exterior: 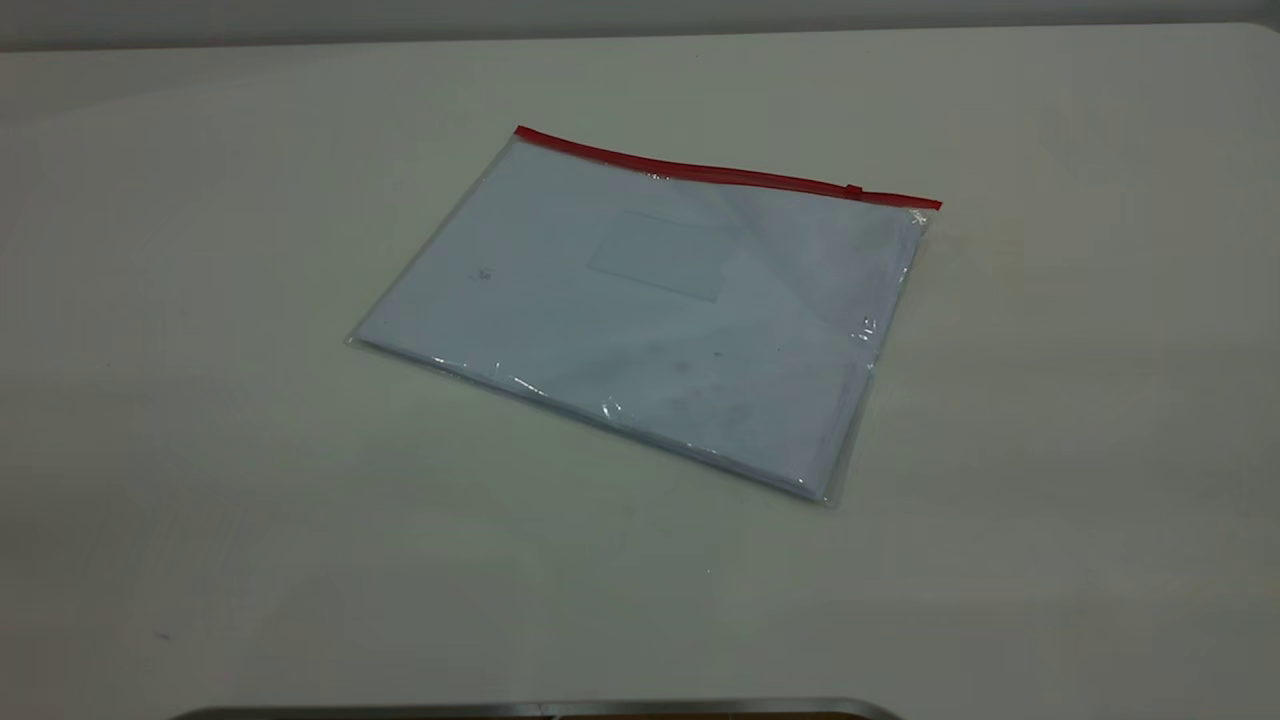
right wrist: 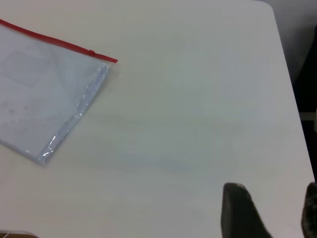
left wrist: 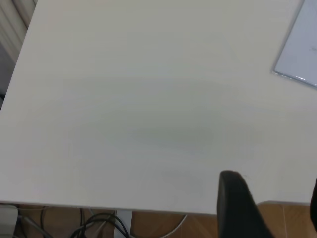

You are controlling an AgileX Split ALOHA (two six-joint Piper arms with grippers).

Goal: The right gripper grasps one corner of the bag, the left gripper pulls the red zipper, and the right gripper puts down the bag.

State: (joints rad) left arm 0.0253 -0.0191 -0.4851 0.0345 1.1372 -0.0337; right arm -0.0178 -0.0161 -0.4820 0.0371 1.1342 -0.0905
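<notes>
**Bag flat on the table, both grippers well away from it**

The bag [exterior: 640, 310] lies flat near the middle of the table [exterior: 200, 450], clear plastic with white paper inside and a faint label pocket [exterior: 660, 255] on its face; the red zipper [exterior: 725, 175] runs along its far long edge, with the small slider tab [exterior: 853, 190] close to the right-hand end; the corner of the bag [exterior: 925, 207] where the red strip ends points toward the right side of the table.

Neither arm appears in the exterior view; the left gripper [left wrist: 272, 213] shows only in its own wrist view, its fingers [left wrist: 237, 208] spread apart with nothing between them, hanging over the table's edge, well apart from the bag, of which only one corner shows; the right gripper [right wrist: 275, 213] likewise stands wide and empty over bare tabletop, well away from the bag's red-ended corner.

The table is plain, pale and matte; past its edge in the left wrist view are a wood-toned floor [left wrist: 163, 225] and some dark cables [left wrist: 101, 223]; a metal strip [exterior: 540, 708] edges the near side in the exterior view.
</notes>
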